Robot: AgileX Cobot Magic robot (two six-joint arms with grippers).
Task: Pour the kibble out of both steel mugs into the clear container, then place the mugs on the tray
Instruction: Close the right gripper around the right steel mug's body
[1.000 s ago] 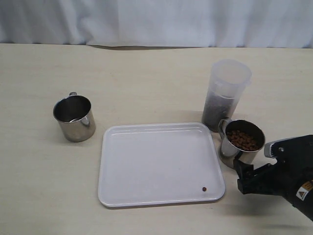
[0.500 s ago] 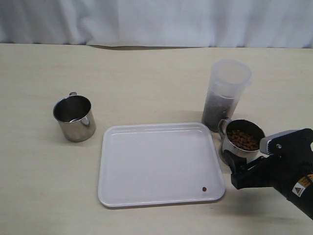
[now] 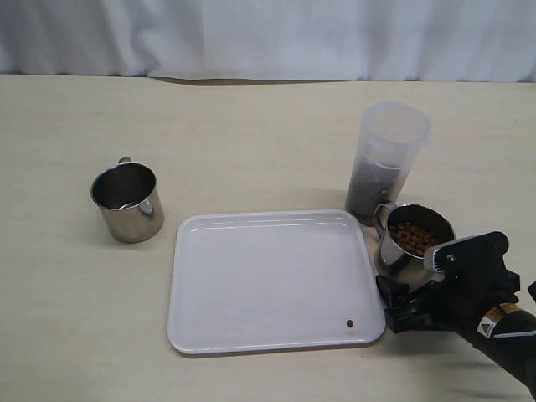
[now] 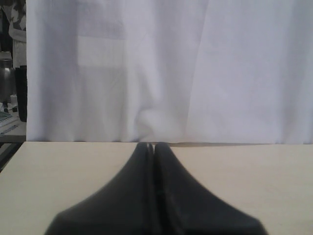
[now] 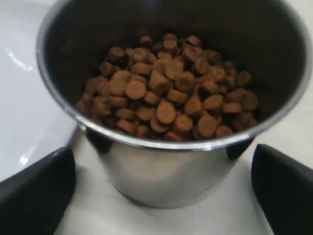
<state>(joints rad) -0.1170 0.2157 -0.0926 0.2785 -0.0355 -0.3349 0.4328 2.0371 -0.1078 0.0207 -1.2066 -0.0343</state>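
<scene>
Our right jaws stand wide apart, one finger (image 5: pixel 36 196) on each side of the full mug (image 3: pixel 395 256) and clamped on nothing. The right wrist view shows a strip of tabletop (image 5: pixel 296 112) between each finger and the steel wall. Our left jaws are pressed together and empty, pointing across bare tabletop at a white curtain (image 4: pixel 146 73). That arm does not show in the exterior view, so the right arm (image 3: pixel 486 314) is plainly the nearer one.

The next move turns on one relation. The full mug sits dead ahead of the right jaws, at their 12 o'clock, upright with its long axis vertical and the kibble (image 5: pixel 171 93) lying below the rim. We judge that closing on the wall is all the grasp needs. In the exterior view its handle points to about 10 o'clock, clear of both fingers.

With the tray (image 3: pixel 268 276) as the dial's centre, the full mug is at 3 o'clock, just off the tray's edge. The container (image 3: pixel 387 151) is between 1 and 2 o'clock, and the empty mug (image 3: pixel 127 203) is near 10 o'clock, well apart. From the full mug the container stands at 11 o'clock, just beside it; we cannot tell whether they touch. The container's lower part is dark with kibble, so we take one pour as done and this one as not yet begun. A stray pellet (image 3: pixel 349 323) lies in the tray's 4 o'clock corner.
</scene>
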